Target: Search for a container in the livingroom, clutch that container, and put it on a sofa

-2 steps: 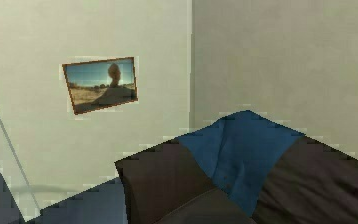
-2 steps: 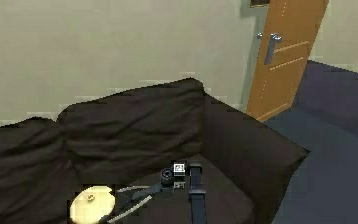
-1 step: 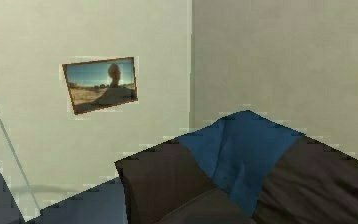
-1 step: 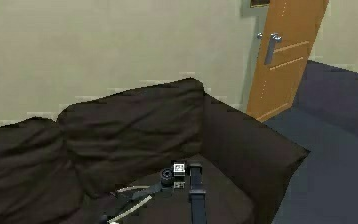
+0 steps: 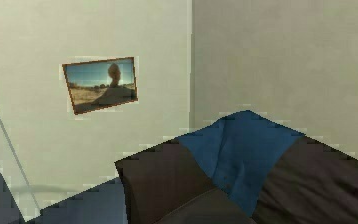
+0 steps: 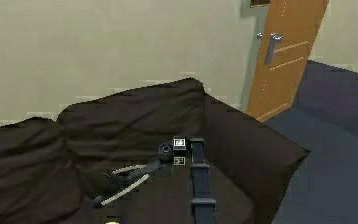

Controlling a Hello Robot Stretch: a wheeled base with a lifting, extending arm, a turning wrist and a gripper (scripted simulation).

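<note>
A dark brown sofa (image 6: 137,125) stands against the pale wall in the arm side view. The arm's dark bar (image 6: 199,190) rises from the bottom edge over its seat, with two white marked squares (image 6: 180,146) at its end. Left of them, the gripper (image 6: 107,188) reaches its thin fingers (image 6: 127,172) out above the seat cushion. I cannot tell whether it holds anything. A small pale thing (image 6: 112,219) sits at the bottom edge below the fingers. In the forward view, a dark brown sofa (image 5: 177,180) carries a blue cloth or cushion (image 5: 237,150).
An orange door (image 6: 292,55) with a metal handle (image 6: 274,45) stands to the right of the sofa, with dark blue floor (image 6: 327,120) before it. A framed picture (image 5: 100,85) hangs on the wall. A thin pale pole (image 5: 7,150) leans at the forward view's left.
</note>
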